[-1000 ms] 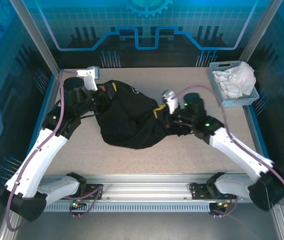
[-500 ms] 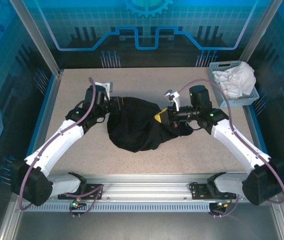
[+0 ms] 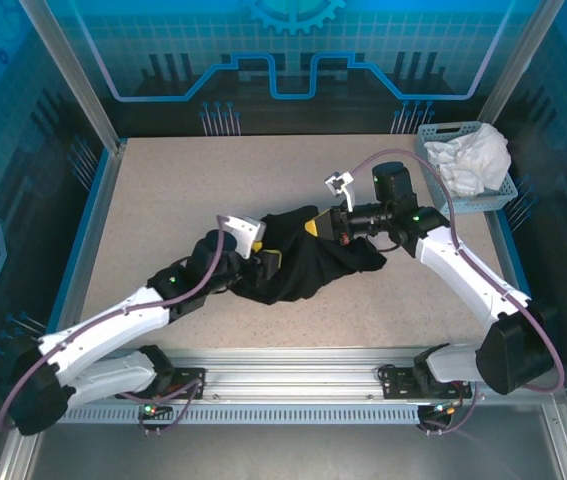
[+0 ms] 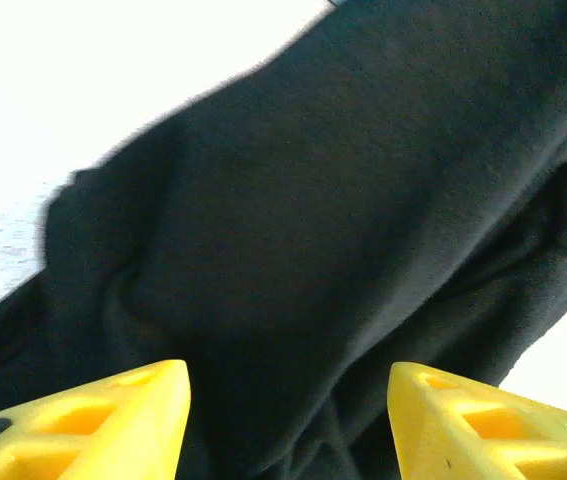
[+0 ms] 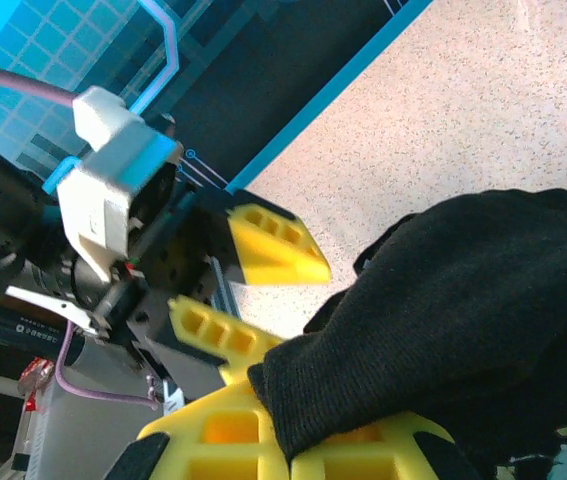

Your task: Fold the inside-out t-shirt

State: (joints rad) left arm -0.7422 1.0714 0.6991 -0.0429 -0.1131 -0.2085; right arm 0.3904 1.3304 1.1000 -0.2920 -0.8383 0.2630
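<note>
The right pincer (image 5: 293, 448) is clamped on a fold of the inside-out t-shirt (image 5: 463, 290). Black cloth bulges out from between its yellow fingers at the bottom of the right wrist view. It probably holds this part so that the bundle has one fixed point while the rest is sorted out.

The left pincer (image 4: 288, 400) has its jaws apart with nothing between them, and dark cloth lies just beyond the tips. That looks like a hand between holds, aimed at the shirt to pick a new edge.

From above, the right pincer (image 3: 315, 226) sits just right of the frame's centre and the left pincer (image 3: 266, 262) just left of it, the left one at the shirt's left end and the right one near the middle of its upper edge. The garment is a crumpled, elongated heap in the middle of the surface (image 3: 163, 190), running from lower left to upper right. No neat fold shows, so the task seems far from done.

A basket (image 3: 433, 185) holding a white garment (image 3: 475, 158) stands well apart in the upper right.
</note>
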